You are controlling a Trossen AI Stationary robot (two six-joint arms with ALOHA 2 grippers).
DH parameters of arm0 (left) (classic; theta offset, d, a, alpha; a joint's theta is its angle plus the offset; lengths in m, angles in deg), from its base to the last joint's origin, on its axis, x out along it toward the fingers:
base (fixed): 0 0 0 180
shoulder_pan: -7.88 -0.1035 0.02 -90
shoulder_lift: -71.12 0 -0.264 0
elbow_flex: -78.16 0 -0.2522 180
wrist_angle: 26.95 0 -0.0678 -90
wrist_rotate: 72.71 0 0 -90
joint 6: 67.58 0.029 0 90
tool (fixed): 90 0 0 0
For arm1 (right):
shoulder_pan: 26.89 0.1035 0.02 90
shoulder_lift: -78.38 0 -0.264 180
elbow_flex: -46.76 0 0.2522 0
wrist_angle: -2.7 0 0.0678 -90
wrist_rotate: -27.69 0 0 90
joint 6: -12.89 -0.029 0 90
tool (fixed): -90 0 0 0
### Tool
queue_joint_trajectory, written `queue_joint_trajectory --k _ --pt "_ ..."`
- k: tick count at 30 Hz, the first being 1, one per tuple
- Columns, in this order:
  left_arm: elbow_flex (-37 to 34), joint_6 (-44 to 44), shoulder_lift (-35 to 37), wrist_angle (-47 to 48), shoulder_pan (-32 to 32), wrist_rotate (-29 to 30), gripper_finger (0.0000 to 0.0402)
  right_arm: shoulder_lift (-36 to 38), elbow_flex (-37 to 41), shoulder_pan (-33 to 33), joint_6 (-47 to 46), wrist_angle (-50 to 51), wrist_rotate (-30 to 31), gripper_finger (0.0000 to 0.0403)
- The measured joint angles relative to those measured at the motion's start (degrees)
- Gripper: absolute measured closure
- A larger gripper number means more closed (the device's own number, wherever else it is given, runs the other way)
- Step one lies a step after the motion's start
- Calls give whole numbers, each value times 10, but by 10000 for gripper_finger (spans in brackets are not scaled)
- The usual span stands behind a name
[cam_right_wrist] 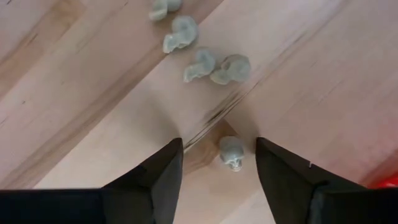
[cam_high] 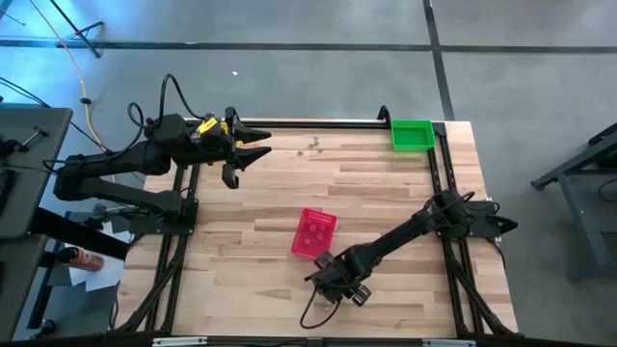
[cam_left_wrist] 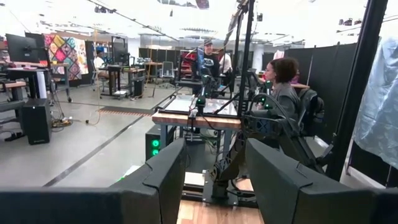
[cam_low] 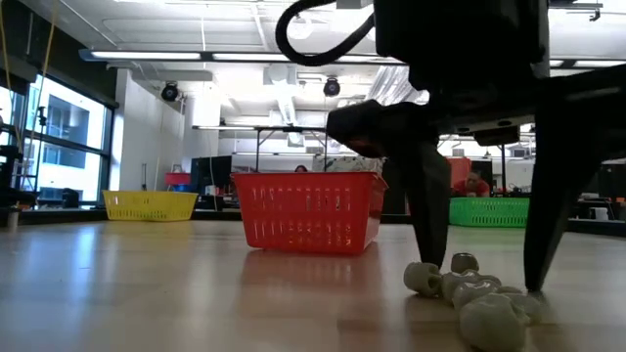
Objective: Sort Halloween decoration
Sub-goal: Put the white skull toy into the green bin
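The trinkets [cam_right_wrist: 231,152] are tiny pale grey-green skulls with round heads and dark eye holes. In the right wrist view one skull lies on the tabletop [cam_right_wrist: 74,93] between the two fingers of the right gripper [cam_right_wrist: 217,163], whose jaws are spread around it and not touching it. Four more skulls [cam_right_wrist: 205,65] lie in a loose row just beyond. In the low view the skulls [cam_low: 469,293] lie in a small heap at the near edge, in front of the red basket [cam_low: 308,210]. The left gripper [cam_high: 253,154] hovers at the far left of the tabletop, its jaws spread and holding nothing. A few more trinkets [cam_high: 313,147] lie near it. A green basket [cam_high: 412,135] stands at the far corner.
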Motion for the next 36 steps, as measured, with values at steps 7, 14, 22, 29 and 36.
queue_joint_trajectory --k 7,14,22,29,36 --pt "0 0 0 1 0 0 247 3 16 0 -9 -26 -3 260" --pt "0 0 0 1 0 0 247 2 17 -4 -5 -27 -3 281" --pt "0 0 0 1 0 0 247 1 17 -4 -6 -28 -2 324" --pt "0 -1 0 1 0 0 247 1 17 -4 -6 -28 -2 359" --pt "0 -1 0 3 0 0 247 1 17 -4 -7 -28 0 365"
